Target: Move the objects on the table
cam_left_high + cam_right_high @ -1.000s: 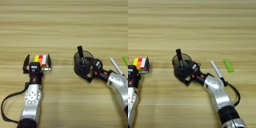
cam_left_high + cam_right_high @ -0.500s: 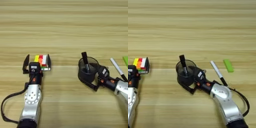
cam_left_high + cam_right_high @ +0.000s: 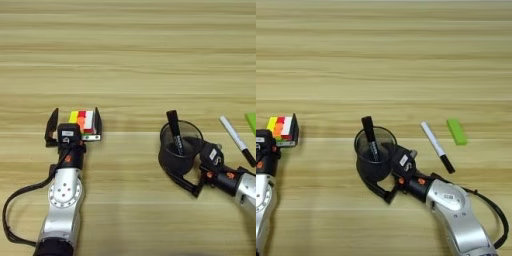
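Pen cup (image 3: 375, 156), dark grey-black, stands upright on the desk (image 3: 130, 60), toward the near edge and right of centre. 1 black marker pen (image 3: 370, 137) stands inside it, leaning toward the desk's left side, its top above the rim.

Right gripper (image 3: 387, 174) is at the cup from the near-right side. 1 black finger (image 3: 376, 187) wraps along the cup's near-left base, the other sits against the cup's right wall, so the cup stands loose between the 2 open fingers. Right arm runs off toward the near-right corner.

Just right of the cup and apart from it lies a white marker with a black tip (image 3: 437, 147), angled, tip pointing toward the near-right. A green block (image 3: 456, 131) lies just beside it on the right, not touching.

Well apart to the left, the multicoloured puzzle cube (image 3: 84, 122) sits near the desk's left side. Left gripper (image 3: 73, 127) is right at it, fingers spread wide. The right finger (image 3: 97, 122) lies against the cube's right face, the left finger (image 3: 51, 127) stands off from the cube's left face with a gap. Left arm extends down to the near edge, with a black cable looping beside it.
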`<control>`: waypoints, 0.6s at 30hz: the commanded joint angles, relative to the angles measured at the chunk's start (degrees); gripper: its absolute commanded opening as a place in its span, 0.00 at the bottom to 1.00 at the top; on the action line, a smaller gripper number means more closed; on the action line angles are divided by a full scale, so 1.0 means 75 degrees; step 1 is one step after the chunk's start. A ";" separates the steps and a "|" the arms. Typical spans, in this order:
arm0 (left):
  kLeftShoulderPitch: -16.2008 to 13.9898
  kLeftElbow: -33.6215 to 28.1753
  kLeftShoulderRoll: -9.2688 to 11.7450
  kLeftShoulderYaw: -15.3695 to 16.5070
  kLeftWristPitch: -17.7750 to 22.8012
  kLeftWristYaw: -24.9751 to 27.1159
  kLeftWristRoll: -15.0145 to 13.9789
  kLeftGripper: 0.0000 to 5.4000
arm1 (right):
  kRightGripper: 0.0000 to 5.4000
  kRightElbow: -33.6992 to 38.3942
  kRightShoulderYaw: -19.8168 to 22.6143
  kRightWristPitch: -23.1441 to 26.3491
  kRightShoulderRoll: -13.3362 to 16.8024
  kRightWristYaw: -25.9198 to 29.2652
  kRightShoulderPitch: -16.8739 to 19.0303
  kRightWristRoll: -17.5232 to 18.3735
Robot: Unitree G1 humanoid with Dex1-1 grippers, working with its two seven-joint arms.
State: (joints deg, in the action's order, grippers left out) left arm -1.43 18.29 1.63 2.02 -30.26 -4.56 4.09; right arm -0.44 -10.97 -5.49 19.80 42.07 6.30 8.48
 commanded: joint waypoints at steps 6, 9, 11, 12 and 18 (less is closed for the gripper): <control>-0.0014 -0.0016 0.0011 0.0021 0.0114 -0.0023 0.0022 1.00 | 0.99 0.0023 0.0103 0.0160 0.0015 -0.0091 -0.0154 0.0087; -0.0012 -0.0010 0.0013 0.0024 0.0111 -0.0023 0.0021 1.00 | 0.99 0.0125 0.0147 0.0214 0.0032 -0.0103 -0.0163 0.0129; -0.0020 -0.0019 0.0010 0.0021 0.0109 -0.0026 0.0024 1.00 | 0.99 0.0192 0.0178 0.0230 0.0066 -0.0106 -0.0156 0.0139; -0.0025 -0.0025 0.0008 0.0019 0.0108 -0.0027 0.0026 1.00 | 0.99 0.0212 0.0205 0.0235 0.0098 -0.0102 -0.0151 0.0142; -0.0059 -0.0080 0.0002 0.0016 0.0124 -0.0025 0.0022 1.00 | 0.99 0.0442 0.0459 0.0271 0.0346 -0.0045 0.0054 0.0209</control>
State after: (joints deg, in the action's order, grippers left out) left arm -1.46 18.22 1.64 2.03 -30.23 -4.56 4.09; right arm 1.44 -8.39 -4.22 21.15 41.63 5.98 9.63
